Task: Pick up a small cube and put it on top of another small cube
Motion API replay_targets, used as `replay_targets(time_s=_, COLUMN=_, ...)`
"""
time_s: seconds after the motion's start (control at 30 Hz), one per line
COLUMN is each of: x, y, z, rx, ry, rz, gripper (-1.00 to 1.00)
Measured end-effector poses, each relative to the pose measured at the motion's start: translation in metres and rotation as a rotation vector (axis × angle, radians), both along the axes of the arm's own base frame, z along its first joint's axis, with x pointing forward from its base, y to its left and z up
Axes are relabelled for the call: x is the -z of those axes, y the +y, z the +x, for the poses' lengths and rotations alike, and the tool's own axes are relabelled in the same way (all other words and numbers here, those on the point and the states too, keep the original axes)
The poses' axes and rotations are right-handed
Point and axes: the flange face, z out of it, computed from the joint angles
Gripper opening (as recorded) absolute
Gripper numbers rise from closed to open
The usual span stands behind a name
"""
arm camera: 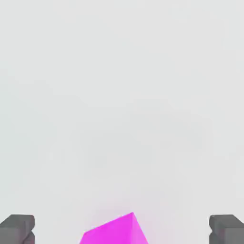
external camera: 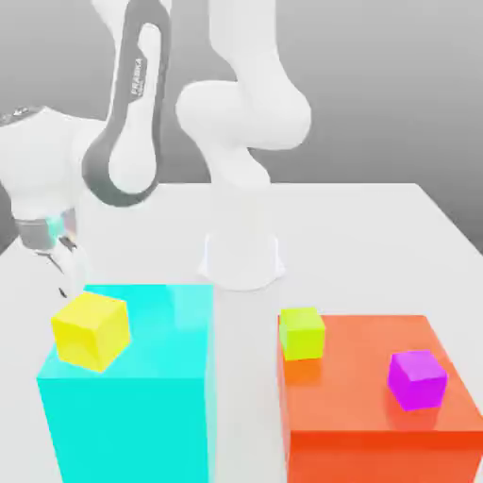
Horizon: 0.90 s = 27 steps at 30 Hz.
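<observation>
In the hand view a small bright magenta-pink cube (arm camera: 114, 232) lies on the pale table, between and slightly beyond my two dark fingertips (arm camera: 18, 229). My gripper (arm camera: 122, 229) is open wide with nothing held. In the exterior view the gripper (external camera: 64, 266) hangs low at the exterior view's left, just behind the big cyan block (external camera: 141, 396). The cyan block hides the table under the gripper there.
A yellow cube (external camera: 91, 330) sits on the cyan block. On the big orange block (external camera: 373, 415) at the exterior view's right rest a lime cube (external camera: 302, 332) and a violet-purple cube (external camera: 416, 379). The arm's white base (external camera: 241, 259) stands behind the gap between the blocks.
</observation>
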Motion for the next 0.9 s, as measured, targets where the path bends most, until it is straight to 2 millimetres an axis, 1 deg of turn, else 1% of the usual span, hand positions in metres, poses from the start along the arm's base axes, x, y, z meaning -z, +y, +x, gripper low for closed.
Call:
replay_targets(time_s=0.07, x=0.005, y=0.016, z=-0.015, rx=-0.107, ry=-0.002, rz=-0.033, gripper=0.0)
replay_targets(time_s=0.13, x=0.008, y=0.026, z=-0.025, rx=-0.183, ry=-0.003, rz=-0.049, gripper=0.0)
replay_targets(time_s=0.4, x=0.04, y=0.026, z=-0.023, rx=-0.208, ry=0.002, rz=-0.067, gripper=0.0)
replay_targets(time_s=0.6, x=0.069, y=0.028, z=-0.027, rx=-0.209, ry=-0.002, rz=-0.06, gripper=0.0)
replay_targets(time_s=0.63, x=0.073, y=0.029, z=-0.028, rx=-0.21, ry=-0.003, rz=-0.056, gripper=-1.0)
replay_targets(time_s=0.83, x=0.075, y=0.029, z=-0.029, rx=-0.21, ry=-0.004, rz=-0.054, gripper=-1.0)
replay_targets(time_s=0.9, x=0.07, y=0.028, z=-0.027, rx=-0.209, ry=-0.003, rz=-0.058, gripper=-1.0)
